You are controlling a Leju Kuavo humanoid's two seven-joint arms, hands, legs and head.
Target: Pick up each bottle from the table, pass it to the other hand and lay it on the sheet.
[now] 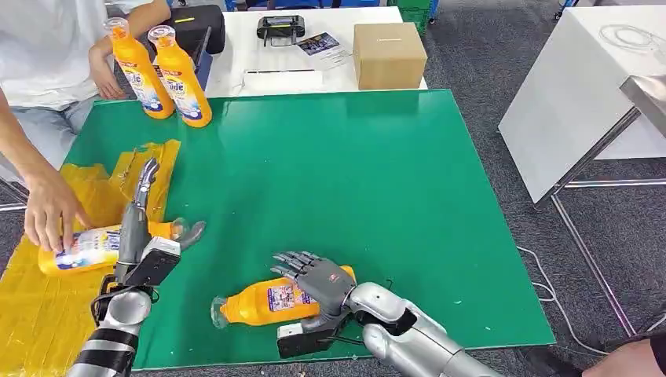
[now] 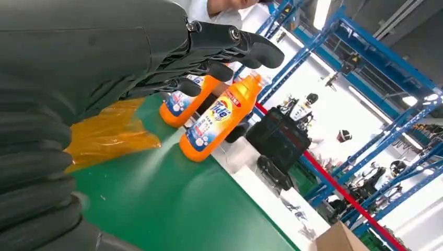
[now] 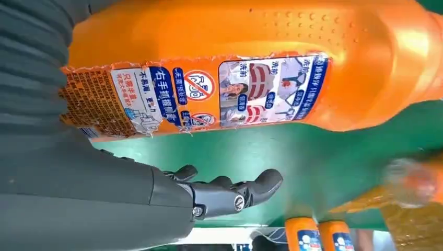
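One orange bottle [image 1: 259, 305] lies on its side on the green mat [image 1: 353, 181] near the front edge. My right hand [image 1: 318, 279] hovers over its base end with fingers spread, holding nothing. In the right wrist view the bottle [image 3: 251, 68] is close to my right hand [image 3: 130, 193], with green mat showing between it and the fingers [image 3: 235, 191]. A second bottle [image 1: 82, 250] lies on the yellow sheet [image 1: 47, 314] under a person's hand [image 1: 49, 210]. My left hand [image 1: 135, 228] is beside it, fingers extended and empty. Two more bottles [image 1: 182, 78] [image 1: 141, 72] stand upright at the back left.
A person [image 1: 47, 47] sits at the left edge of the table. A cardboard box [image 1: 389, 53], a black device [image 1: 280, 27] and a black bag [image 1: 196, 27] sit on the white table behind the mat. Another white table [image 1: 581, 94] stands to the right.
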